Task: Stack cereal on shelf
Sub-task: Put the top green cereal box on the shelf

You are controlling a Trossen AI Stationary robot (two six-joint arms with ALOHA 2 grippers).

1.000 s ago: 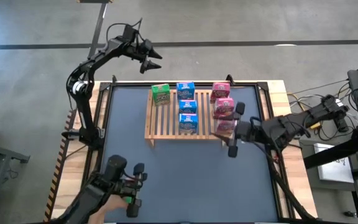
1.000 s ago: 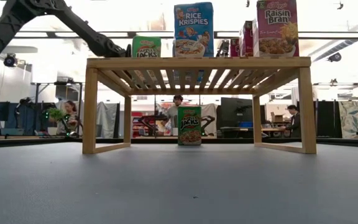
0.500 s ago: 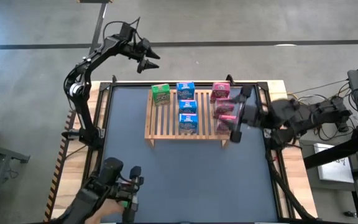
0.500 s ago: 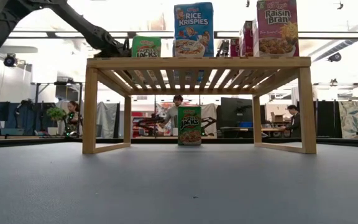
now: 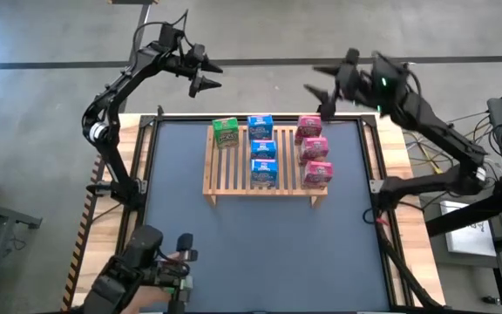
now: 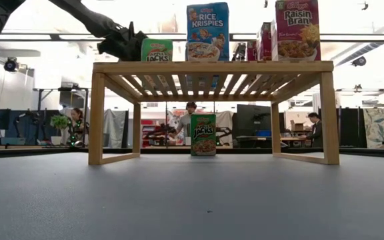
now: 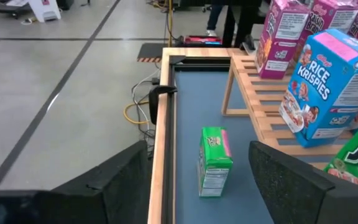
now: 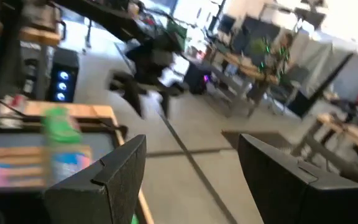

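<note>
Cereal from above: on the shelf (image 5: 260, 187) stand one green box (image 5: 226, 132), three blue, three pink. The left tool (image 5: 200, 71) and right tool (image 5: 325, 83) hover beyond the far edge, fingers apart, empty. Low view: another green box (image 6: 203, 134) stands upright on the tabletop (image 6: 192, 200) behind the shelf. Left wrist view: it lies ahead of that tool.

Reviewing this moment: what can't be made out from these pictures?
Right wrist view: motion blur smears a green box; print unreadable.
Low view: the front blue box and front pink box mostly hide those behind; right gripper off frame.
Third green box: in no view.
</note>
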